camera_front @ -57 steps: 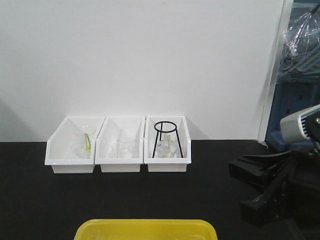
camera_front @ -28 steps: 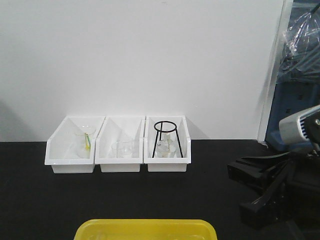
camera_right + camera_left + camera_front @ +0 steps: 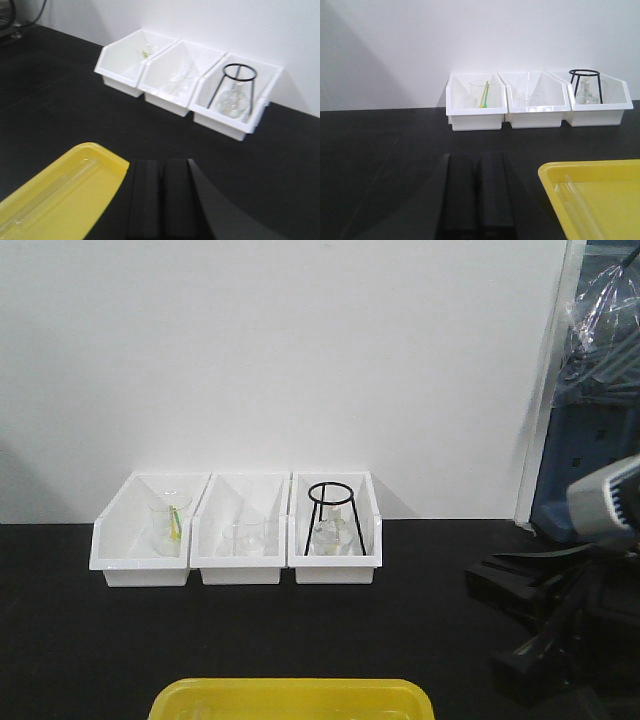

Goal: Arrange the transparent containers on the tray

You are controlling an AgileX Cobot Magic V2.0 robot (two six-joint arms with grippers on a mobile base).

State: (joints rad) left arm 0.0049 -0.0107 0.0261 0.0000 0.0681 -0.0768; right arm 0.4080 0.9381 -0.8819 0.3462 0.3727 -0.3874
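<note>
The tray (image 3: 290,698) is bright yellow plastic, shallow, with rounded corners and a raised rim. It sits flat on the black tabletop (image 3: 420,640) at the near edge, well apart from the far wall.

Two clear glass tubes (image 3: 575,207) lie on their sides in the tray, side by side and close together, running lengthwise along its floor. From the left wrist they show near the tray's left rim, angled slightly. From the right wrist they are faint glassy streaks; which is the taller cannot be told.
</note>
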